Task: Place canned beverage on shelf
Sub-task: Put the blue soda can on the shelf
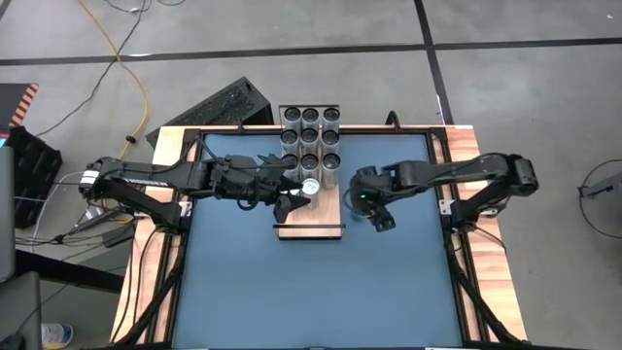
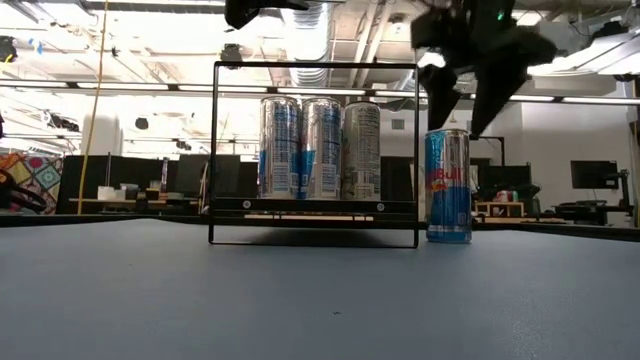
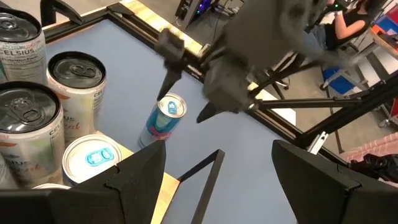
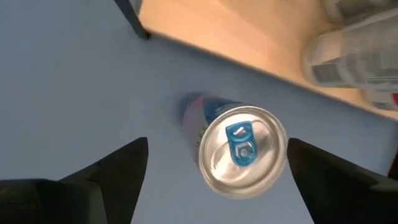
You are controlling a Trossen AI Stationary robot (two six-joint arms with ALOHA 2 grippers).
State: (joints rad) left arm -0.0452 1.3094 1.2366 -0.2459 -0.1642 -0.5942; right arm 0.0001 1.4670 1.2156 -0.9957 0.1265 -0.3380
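Blue can (image 2: 447,186) — upright on surface, at shelf's (image 1: 309,222) 3 o'clock; rigid, slick, tippy; grip mid-body. Right gripper (image 2: 467,110) above — jaws wide, empty. Left gripper (image 1: 292,201) jaws parted.

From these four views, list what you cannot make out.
- Blue can: in the high view the right gripper covers it.
- Shelf back rows: in the low view the front cans block them.
- Left gripper: in the low view cut off by the top edge.
- Blue can's label: in the right wrist view blurred.
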